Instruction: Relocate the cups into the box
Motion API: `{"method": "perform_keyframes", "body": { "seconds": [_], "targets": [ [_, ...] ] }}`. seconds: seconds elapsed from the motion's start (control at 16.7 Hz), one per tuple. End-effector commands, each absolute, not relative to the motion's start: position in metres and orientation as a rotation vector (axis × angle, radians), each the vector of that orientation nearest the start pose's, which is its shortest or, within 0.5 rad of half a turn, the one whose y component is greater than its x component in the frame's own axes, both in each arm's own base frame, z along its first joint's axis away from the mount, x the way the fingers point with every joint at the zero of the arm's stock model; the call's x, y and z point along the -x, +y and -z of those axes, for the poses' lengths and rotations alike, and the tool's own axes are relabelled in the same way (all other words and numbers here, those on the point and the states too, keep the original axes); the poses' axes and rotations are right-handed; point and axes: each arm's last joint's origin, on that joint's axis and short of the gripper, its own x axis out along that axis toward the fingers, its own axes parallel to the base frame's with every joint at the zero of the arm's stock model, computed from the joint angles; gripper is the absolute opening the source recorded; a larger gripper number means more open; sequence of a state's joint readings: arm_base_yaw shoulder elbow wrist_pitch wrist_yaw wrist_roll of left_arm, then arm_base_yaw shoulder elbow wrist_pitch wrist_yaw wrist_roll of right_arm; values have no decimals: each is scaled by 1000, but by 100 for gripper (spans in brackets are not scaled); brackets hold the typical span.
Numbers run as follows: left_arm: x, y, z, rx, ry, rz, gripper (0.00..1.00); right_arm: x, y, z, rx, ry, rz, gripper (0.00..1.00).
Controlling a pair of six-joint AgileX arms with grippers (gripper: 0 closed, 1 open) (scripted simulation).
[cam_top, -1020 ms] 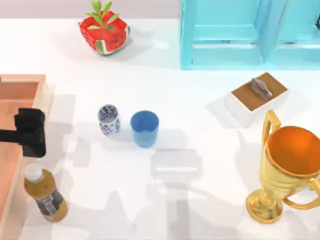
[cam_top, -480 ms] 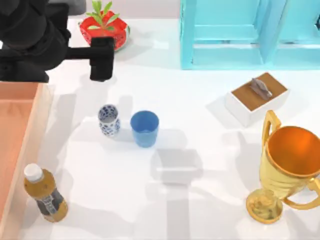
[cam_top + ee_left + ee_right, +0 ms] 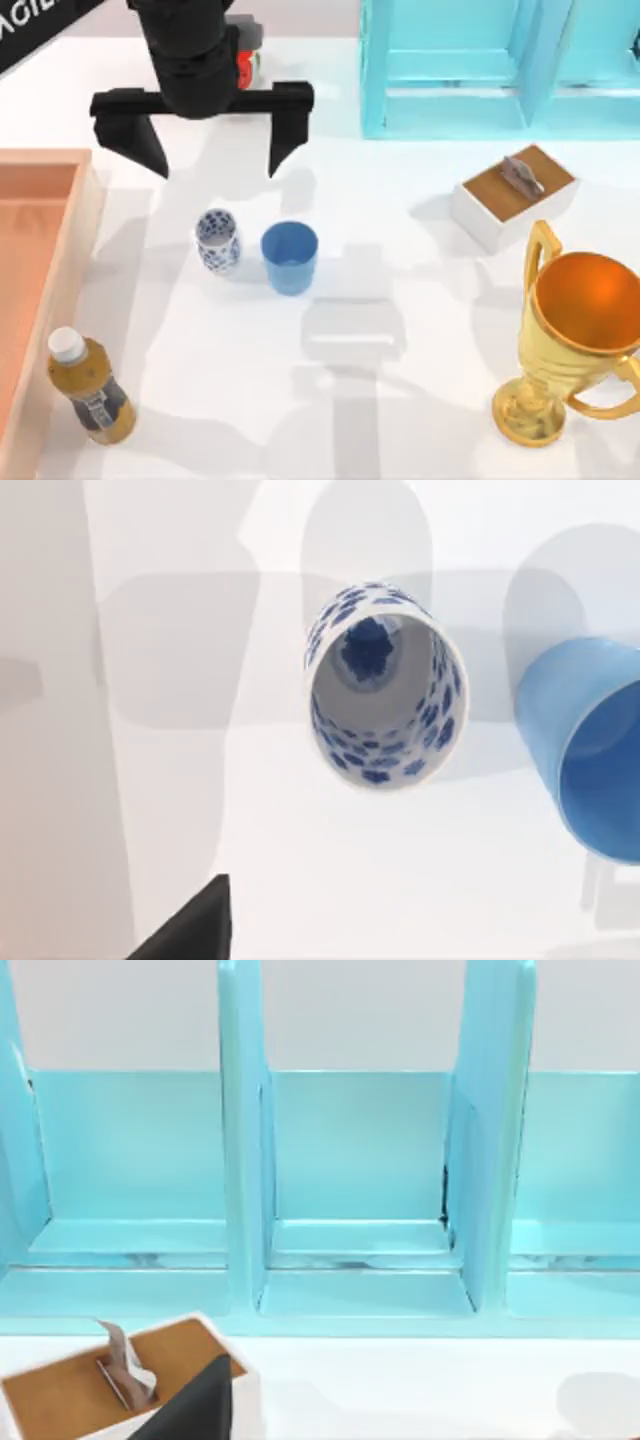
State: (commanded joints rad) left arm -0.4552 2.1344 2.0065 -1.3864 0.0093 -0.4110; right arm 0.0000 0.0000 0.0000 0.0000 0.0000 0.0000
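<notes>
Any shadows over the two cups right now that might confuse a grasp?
Top view: soft grey shadows cross the table, one lying beside the blue tumbler. Left wrist view: pale overlapping shadows sit behind the floral cup, whose rim reads clearly.

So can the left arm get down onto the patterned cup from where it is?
Probably yes: the left gripper hangs open just behind the patterned cup, nothing between them; the blue cup stands close beside it.

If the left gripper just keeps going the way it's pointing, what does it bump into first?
Probably the patterned cup. The left gripper hangs open, and its wrist view looks almost straight into that cup, with the blue cup off to one side. Depth is hard to judge, so it might touch the table beside it.
</notes>
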Motion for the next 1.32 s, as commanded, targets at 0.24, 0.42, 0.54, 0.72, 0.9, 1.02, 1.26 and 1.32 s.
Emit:
{"method": "perform_keyframes", "body": {
  "seconds": [0.24, 0.42, 0.54, 0.72, 0.9, 1.02, 1.26, 1.32],
  "targets": [
    [-394, -191, -238, -16, 1572, 16, 100, -106, -1, -160, 0, 0, 0, 100],
    [-394, -191, -238, -16, 1572, 16, 100, -106, -1, -160, 0, 0, 0, 100],
    [-395, -188, -238, -11, 1571, 13, 100, -106, -1, -160, 0, 0, 0, 100],
    [-396, -190, -227, -16, 1573, 15, 100, -106, -1, -160, 0, 0, 0, 100],
    [-398, -191, -193, -15, 1570, 16, 100, -106, -1, -160, 0, 0, 0, 100],
    [-398, -192, -166, -13, 1564, 19, 100, -106, -1, -160, 0, 0, 0, 100],
    [-394, -191, -138, -16, 1572, 16, 100, -106, -1, -160, 0, 0, 0, 100],
    [-394, -191, -138, -16, 1572, 16, 100, -106, -1, -160, 0, 0, 0, 100]
  ]
}}
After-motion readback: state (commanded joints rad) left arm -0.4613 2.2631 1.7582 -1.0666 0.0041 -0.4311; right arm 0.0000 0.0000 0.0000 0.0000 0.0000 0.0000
